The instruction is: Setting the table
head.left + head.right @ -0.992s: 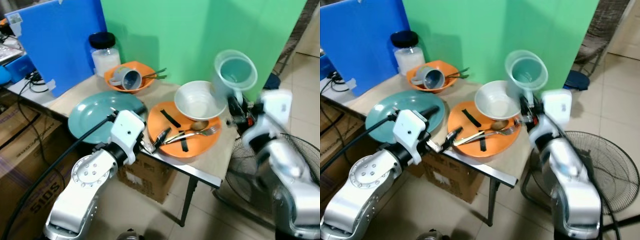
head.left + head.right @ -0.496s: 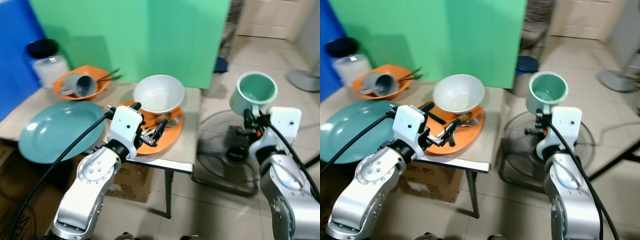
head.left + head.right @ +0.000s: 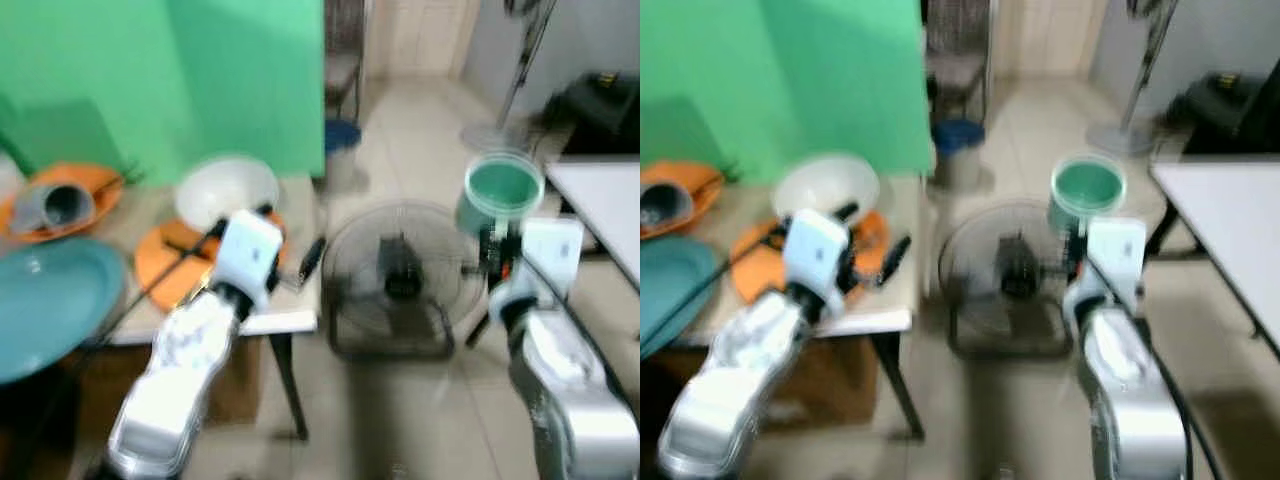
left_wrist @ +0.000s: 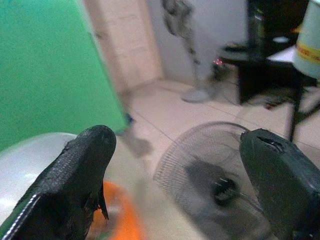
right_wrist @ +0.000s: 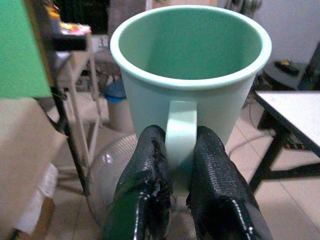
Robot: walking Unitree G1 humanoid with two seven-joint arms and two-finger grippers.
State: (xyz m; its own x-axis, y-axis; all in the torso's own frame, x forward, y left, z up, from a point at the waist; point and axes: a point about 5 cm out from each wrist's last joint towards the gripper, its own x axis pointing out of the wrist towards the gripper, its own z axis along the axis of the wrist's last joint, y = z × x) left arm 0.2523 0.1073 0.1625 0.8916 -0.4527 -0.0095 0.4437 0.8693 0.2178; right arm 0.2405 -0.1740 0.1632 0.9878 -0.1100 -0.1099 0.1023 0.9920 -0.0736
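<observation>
Mug (image 5: 192, 75), pale green, rides upright in the right gripper (image 5: 179, 165), whose two black fingers pinch its handle from either side; in the head views it sits on the right of the scene, raised above the tiled floor (image 3: 400, 400) with the floor fan (image 3: 400, 280) just to its left. No lettering on the mug can be read, and the head views are blurred.

Far left, a large teal plate (image 3: 45, 300) lies on the wooden table (image 3: 290, 322), with an orange bowl (image 3: 70, 190) holding a tipped grey cup (image 3: 50, 205) behind it. To their right a white bowl (image 3: 228, 188) rests against an orange plate (image 3: 165, 270), in front of the green backdrop (image 3: 200, 80).

The left arm (image 3: 185, 370) rises from the near left and reaches forward over the table's near right corner; the left gripper (image 4: 182, 172) points toward the fan, its fingers spread wide and holding nothing. In the left wrist view the white bowl's rim and a sliver of orange show behind one fingertip (image 4: 87, 155).

The right arm (image 3: 560, 380) comes up from the near right, wrist bent so the mug stands above its white housing. Far right, the corner of a white table (image 3: 600, 200) shows. In the right wrist view a yellow label on a far object is too small to read.
</observation>
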